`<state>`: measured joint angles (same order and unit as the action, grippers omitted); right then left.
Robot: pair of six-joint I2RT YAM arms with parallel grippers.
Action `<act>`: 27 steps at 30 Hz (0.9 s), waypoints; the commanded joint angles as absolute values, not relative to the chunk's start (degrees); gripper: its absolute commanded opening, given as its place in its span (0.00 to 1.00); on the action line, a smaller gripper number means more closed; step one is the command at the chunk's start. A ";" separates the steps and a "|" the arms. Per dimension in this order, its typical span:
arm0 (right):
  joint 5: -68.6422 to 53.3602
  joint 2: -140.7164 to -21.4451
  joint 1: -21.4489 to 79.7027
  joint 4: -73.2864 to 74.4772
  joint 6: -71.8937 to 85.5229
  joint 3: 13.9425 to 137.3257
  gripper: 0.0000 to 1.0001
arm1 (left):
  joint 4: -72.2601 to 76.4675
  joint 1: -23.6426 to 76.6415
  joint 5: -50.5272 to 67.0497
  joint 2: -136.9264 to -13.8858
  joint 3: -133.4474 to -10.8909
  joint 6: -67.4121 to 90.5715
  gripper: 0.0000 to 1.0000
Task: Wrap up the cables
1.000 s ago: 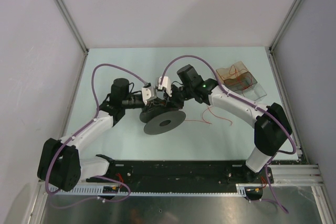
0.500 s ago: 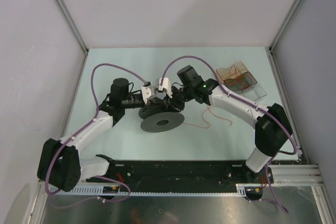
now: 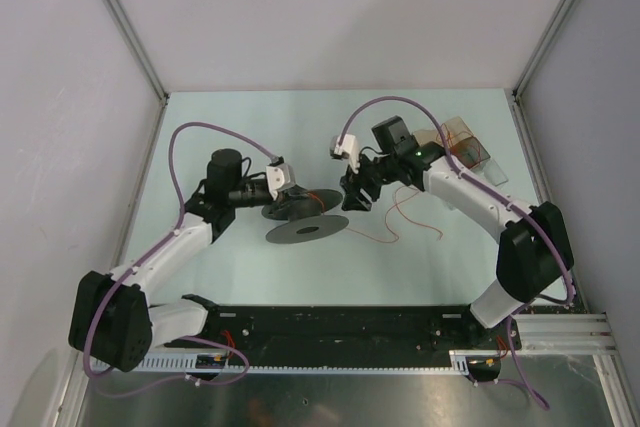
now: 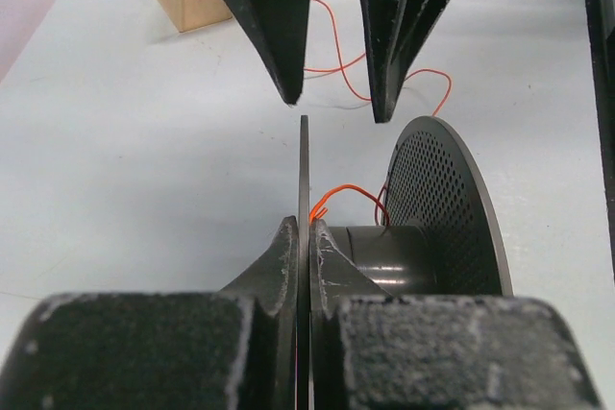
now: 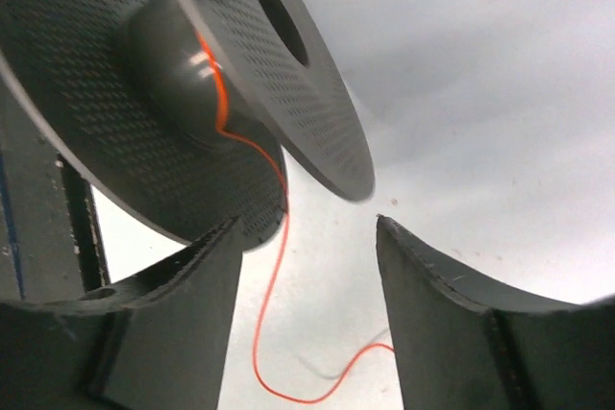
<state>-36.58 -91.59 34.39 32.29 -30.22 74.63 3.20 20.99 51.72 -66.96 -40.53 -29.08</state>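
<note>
The dark perforated plastic spool (image 4: 442, 208) is clamped by the left pincer (image 4: 303, 237); its thin orange wire (image 5: 272, 285) is trailed rightward, onto the table below the spread right pincer (image 5: 307, 237).

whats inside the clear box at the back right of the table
Thin red-orange cables curl inside the clear box. The right arm covers its near-left part, so how many there are cannot be told.

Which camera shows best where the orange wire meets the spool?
Right wrist: the wire leaves the spool hub close up, trailing down. Left wrist shows a small loop beside the hub; top external only a thin orange streak.
</note>
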 commanded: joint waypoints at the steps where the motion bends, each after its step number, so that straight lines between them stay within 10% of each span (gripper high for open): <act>1: -38.99 -88.85 30.06 31.08 -32.89 71.45 0.66 | 2.20 18.97 54.75 -65.71 -41.35 -29.62 0.00; 27: -41.80 -96.60 24.84 45.91 -53.13 62.95 0.82 | 0.97 16.61 52.64 -67.09 -41.70 -30.51 0.00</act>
<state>-41.67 -96.97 23.05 42.83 -51.79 62.87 1.80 16.97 54.17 -67.07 -40.56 -29.43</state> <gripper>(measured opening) 0.810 0.035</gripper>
